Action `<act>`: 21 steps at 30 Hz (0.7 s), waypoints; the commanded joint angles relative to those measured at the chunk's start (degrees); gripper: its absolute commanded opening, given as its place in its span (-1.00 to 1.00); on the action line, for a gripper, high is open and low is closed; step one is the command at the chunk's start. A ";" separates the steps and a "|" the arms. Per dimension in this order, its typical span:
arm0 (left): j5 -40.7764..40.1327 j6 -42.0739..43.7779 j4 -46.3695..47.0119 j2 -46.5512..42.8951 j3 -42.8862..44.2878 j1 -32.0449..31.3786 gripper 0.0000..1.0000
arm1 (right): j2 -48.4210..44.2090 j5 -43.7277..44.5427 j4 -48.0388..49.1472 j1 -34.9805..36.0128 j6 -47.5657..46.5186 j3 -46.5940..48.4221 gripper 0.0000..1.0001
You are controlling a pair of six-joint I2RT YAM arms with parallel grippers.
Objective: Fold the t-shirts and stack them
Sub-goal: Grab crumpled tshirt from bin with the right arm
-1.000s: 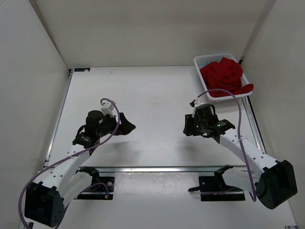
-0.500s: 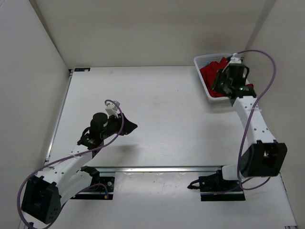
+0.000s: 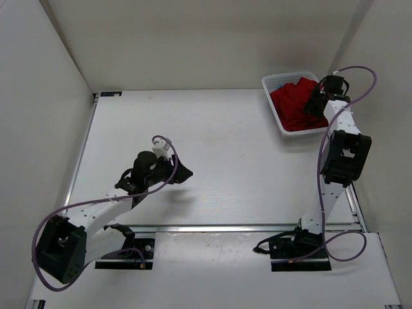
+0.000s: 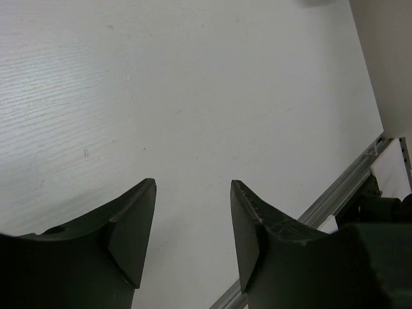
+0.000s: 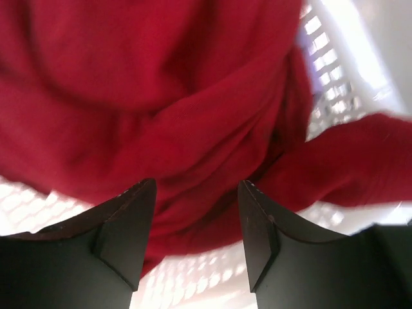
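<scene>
- Right arm: within the last second it has swung from above the middle of the white table (image 3: 219, 129) out to the far right corner. It now is stretched out toward the white plastic lattice basket (image 3: 283, 78).
- Right gripper (image 3: 317, 103): poised over the right side of the basket, directly above the crumpled red cloth t-shirt (image 3: 293, 106). In the wrist view its jaws stand apart, with red folds (image 5: 161, 96) filling the gap between them and the lattice wall (image 5: 328, 45) at the edge. No cloth is pinched; whether the fingertips already touch the fabric cannot be told.
- Left gripper (image 3: 183, 174): it has crept a little to the right and hovers low over bare tabletop. Its jaws are apart with nothing between them (image 4: 193, 187).
- Task object: the red t-shirt lies bunched inside the basket, one flap draped over the near right rim. A bit of blue cloth is visible beside it.
- Meaning: the reach to the basket appears complete, so the fetch of the first shirt is judged about to begin. Nothing is yet spread, folded or stacked on the table.
- Next requirement: probably a descent and a closing on a firm fold, and the basket itself may lift with the cloth.
</scene>
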 commanded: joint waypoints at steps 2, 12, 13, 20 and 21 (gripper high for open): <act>-1.28 3.11 0.05 1.11 4.03 -1.28 0.24 | 1.26 -4.45 3.09 -3.28 1.97 5.38 0.05; -2.16 3.03 0.22 3.74 5.17 -1.89 0.23 | 3.30 -11.49 8.71 -3.73 4.79 5.22 -0.05; -2.25 2.86 0.40 4.00 5.00 -2.07 0.23 | 3.03 -12.11 9.60 -4.25 5.22 4.51 -0.05; -2.43 3.29 -0.65 5.41 5.97 -1.63 0.21 | 9.25 -15.45 3.37 -5.57 4.53 14.69 -0.14; -2.34 3.47 -0.91 5.15 6.32 -1.63 0.21 | 10.05 -15.19 2.06 -5.49 4.44 16.26 -0.12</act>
